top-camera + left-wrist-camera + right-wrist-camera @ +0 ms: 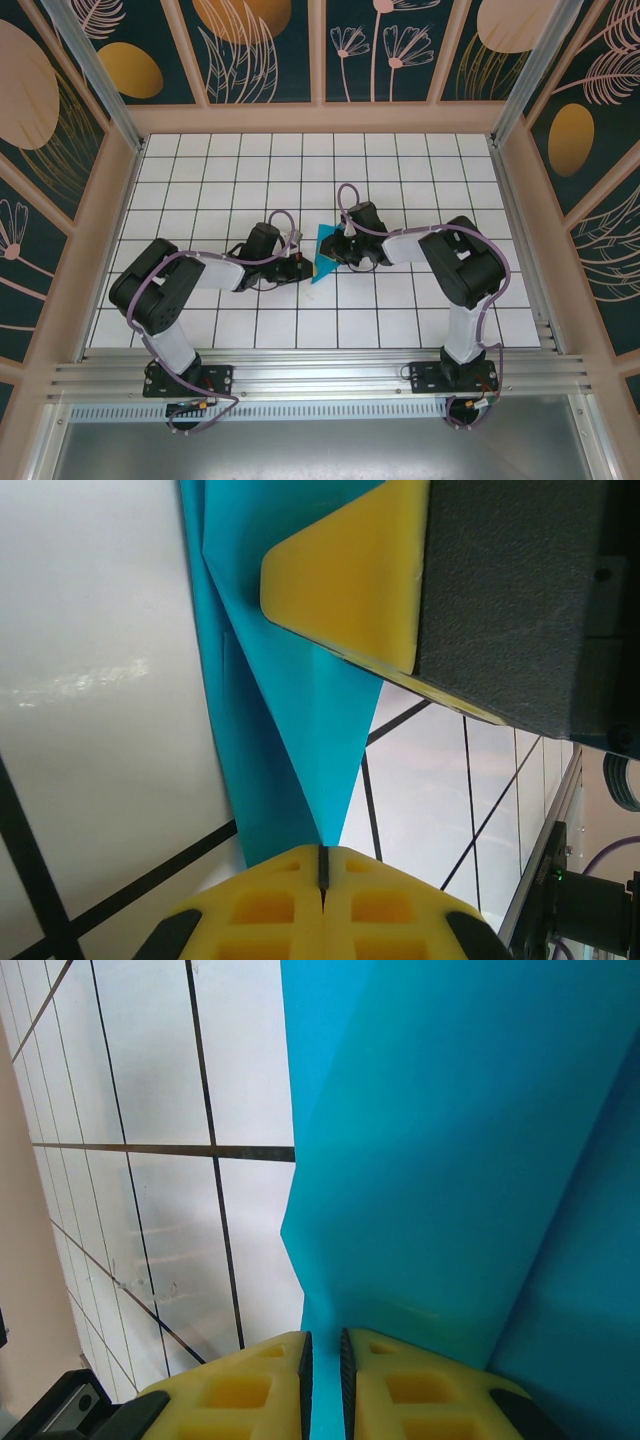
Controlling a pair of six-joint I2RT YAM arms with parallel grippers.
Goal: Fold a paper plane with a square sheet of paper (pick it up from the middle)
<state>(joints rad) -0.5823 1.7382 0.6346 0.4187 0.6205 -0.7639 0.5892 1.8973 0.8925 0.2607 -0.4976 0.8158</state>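
Observation:
The square sheet of paper (322,250) is a folded, creased teal shape at the middle of the table, between both grippers. My left gripper (303,262) reaches it from the left. In the left wrist view its yellow fingers (270,910) are pressed together, with the paper's (290,740) narrow point pinched at their seam (323,865). My right gripper (343,252) comes in from the right. In the right wrist view it (323,1370) is part open at an edge of the teal paper (450,1160), which runs down between the two pads. One right finger (350,580) is over the paper.
The white grid table (400,170) is bare around the paper. Wooden-framed walls (515,200) close it in on the left, back and right. An aluminium rail (320,375) carrying both arm bases runs along the near edge.

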